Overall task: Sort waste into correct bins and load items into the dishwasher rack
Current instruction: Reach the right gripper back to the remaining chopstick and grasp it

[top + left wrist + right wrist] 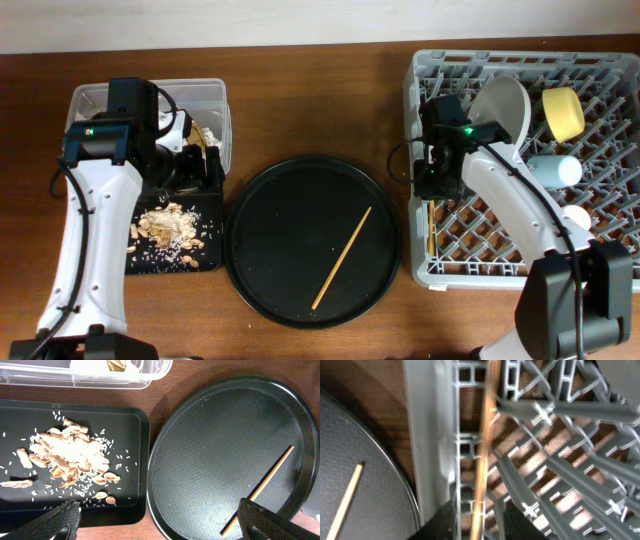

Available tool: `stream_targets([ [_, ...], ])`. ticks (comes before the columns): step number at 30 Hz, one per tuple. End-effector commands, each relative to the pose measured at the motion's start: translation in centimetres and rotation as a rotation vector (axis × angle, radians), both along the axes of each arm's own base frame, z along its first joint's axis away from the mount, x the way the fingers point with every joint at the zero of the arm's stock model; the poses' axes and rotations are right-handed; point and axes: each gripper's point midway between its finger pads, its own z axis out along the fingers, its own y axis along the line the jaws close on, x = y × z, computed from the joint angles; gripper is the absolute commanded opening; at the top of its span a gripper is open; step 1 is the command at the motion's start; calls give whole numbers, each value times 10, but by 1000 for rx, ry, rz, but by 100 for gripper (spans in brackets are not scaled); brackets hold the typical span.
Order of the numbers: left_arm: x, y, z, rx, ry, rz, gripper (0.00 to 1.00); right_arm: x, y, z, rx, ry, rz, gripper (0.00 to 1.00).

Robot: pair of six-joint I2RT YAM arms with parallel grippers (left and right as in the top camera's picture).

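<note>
One wooden chopstick (342, 257) lies on the large round black tray (260, 200); it also shows in the left wrist view (265, 485). The other chopstick (431, 228) lies along the left side of the grey dishwasher rack (520, 65). In the right wrist view this chopstick (484, 450) runs between my right gripper's (481, 522) parted fingers, with a gap on each side. My left gripper (160, 525) is open and empty over the shallow black tray (130, 505), which holds tan food scraps (65, 457). The clear tub (100, 97) holds tissue and a wrapper (206, 135).
The rack also holds a pale plate (500, 105), a yellow bowl (563, 113), a blue cup (553, 170) and a pale pink cup (577, 216). Bare wooden table (320, 90) lies behind the round tray.
</note>
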Motion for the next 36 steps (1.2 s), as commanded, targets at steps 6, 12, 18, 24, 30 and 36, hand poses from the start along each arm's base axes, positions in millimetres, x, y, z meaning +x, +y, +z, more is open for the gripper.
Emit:
stream_targets([
  [6, 0, 2, 1, 3, -3, 8, 99, 31, 48, 136, 224, -278, 75, 37],
  [12, 0, 2, 1, 3, -3, 8, 99, -20, 129, 67, 297, -33, 101, 48],
  [18, 0, 2, 1, 3, -3, 8, 99, -75, 167, -29, 285, 85, 23, 54],
  [24, 1, 2, 1, 3, -5, 8, 99, -87, 164, -65, 233, 80, -35, 54],
  [30, 1, -1, 1, 3, -6, -3, 99, -94, 160, -91, 190, 147, -49, 54],
  [36, 1, -2, 1, 3, -6, -5, 99, -102, 155, -98, 160, 189, -56, 35],
])
